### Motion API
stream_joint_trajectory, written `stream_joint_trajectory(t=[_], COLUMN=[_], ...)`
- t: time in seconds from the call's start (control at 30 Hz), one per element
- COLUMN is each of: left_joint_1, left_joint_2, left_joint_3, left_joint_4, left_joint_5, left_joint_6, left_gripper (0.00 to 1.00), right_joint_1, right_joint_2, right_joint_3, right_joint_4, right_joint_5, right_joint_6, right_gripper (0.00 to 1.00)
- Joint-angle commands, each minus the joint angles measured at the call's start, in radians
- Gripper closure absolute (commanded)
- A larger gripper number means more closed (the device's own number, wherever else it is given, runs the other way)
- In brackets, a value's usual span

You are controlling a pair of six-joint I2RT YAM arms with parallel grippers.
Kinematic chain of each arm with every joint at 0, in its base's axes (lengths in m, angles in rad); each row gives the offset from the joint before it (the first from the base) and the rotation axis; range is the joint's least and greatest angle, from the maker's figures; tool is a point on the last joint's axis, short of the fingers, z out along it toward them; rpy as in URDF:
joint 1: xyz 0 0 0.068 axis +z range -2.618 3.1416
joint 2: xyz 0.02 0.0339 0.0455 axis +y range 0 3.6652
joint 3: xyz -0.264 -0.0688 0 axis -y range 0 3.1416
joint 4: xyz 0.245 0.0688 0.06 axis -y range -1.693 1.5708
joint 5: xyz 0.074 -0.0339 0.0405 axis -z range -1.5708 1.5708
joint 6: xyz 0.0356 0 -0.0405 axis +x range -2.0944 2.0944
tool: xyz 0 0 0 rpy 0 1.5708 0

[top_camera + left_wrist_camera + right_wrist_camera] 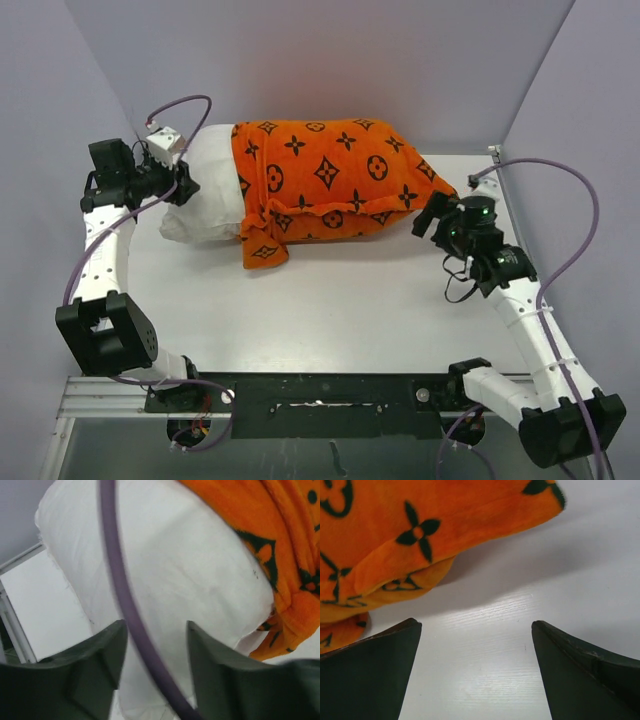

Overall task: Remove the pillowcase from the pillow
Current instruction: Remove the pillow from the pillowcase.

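Right gripper [475, 625] nearest: fingers wide, empty, well above the table [485, 680].
Beyond it the pillowcase [330, 175] covered most of the pillow [210, 195], mid-table; only the left end was bared, so most remained to do. Left gripper [183, 185] sat against that end, fingers narrow, grip uncertain. The right wrist view showed the pillowcase corner ungrasped.

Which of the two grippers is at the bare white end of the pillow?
The left gripper: it meets the pillow at its uncovered white end. The right gripper is at the other end, beside the orange pillowcase.
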Motion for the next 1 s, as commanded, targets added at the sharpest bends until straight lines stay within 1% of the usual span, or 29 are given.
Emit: stream_joint_trajectory(t=[0.0, 0.03, 0.07, 0.13, 0.17, 0.23, 0.3, 0.37, 0.43, 0.5, 0.57, 0.7, 0.8, 0.87, 0.93, 0.97], left_joint_1=[0.018, 0.016, 0.014, 0.014, 0.015, 0.017, 0.026, 0.034, 0.03, 0.019, 0.009, -0.023, -0.062, -0.087, -0.106, -0.112], left_joint_2=[-0.132, -0.141, -0.148, -0.141, -0.124, -0.072, -0.017, 0.029, 0.037, 0.025, 0.042, 0.144, 0.196, 0.228, 0.272, 0.295], left_joint_3=[0.051, 0.06, 0.063, 0.073, 0.087, 0.1, 0.099, 0.082, 0.025, -0.054, -0.093, -0.064, -0.081, -0.093, -0.08, -0.07], left_joint_4=[-0.193, -0.251, -0.288, -0.336, -0.381, -0.45, -0.484, -0.493, -0.422, -0.252, -0.143, -0.107, -0.053, -0.024, -0.035, -0.042], left_joint_5=[0.076, 0.116, 0.135, 0.125, 0.114, 0.058, -0.008, -0.038, -0.072, -0.102, -0.118, -0.121, -0.123, -0.122, -0.122, -0.122], left_joint_6=[0.164, 0.211, 0.246, 0.284, 0.329, 0.456, 0.555, 0.595, 0.616, 0.557, 0.517, 0.47, 0.447, 0.449, 0.471, 0.482], left_gripper=[0.14, 0.04, 0.02, 0.02, 0.02, 0.02, 0.02, 0.02, 0.02, 0.02, 0.02, 0.02, 0.02, 0.02, 0.02, 0.04], right_joint_1=[-0.269, -0.319, -0.367, -0.436, -0.449, -0.453, -0.453, -0.452, -0.452, -0.451, -0.451, -0.45, -0.45, -0.451, -0.45, -0.45], right_joint_2=[0.028, 0.036, 0.046, 0.073, 0.083, 0.106, 0.132, 0.15, 0.164, 0.179, 0.192, 0.214, 0.236, 0.252, 0.264, 0.269], right_joint_3=[0.04, 0.022, 0.006, -0.023, -0.033, -0.031, -0.014, 0.002, 0.005, 0.008, 0.006, -0.017, -0.017, -0.003, 0.014, 0.023], right_joint_4=[0.008, 0.036, 0.067, 0.15, 0.189, 0.243, 0.267, 0.281, 0.304, 0.323, 0.339, 0.409, 0.448, 0.459, 0.463, 0.464], right_joint_5=[-0.284, -0.328, -0.377, -0.472, -0.499, -0.516, -0.526, -0.528, -0.531, -0.538, -0.54, -0.558, -0.573, -0.579, -0.583, -0.584], right_joint_6=[0.107, 0.13, 0.155, 0.21, 0.231, 0.246, 0.252, 0.251, 0.25, 0.253, 0.257, 0.274, 0.282, 0.275, 0.266, 0.261], right_gripper=[0.02, 0.02, 0.02, 0.02, 0.02, 0.02, 0.02, 0.02, 0.02, 0.02, 0.02, 0.02, 0.02, 0.02, 0.02, 0.02])
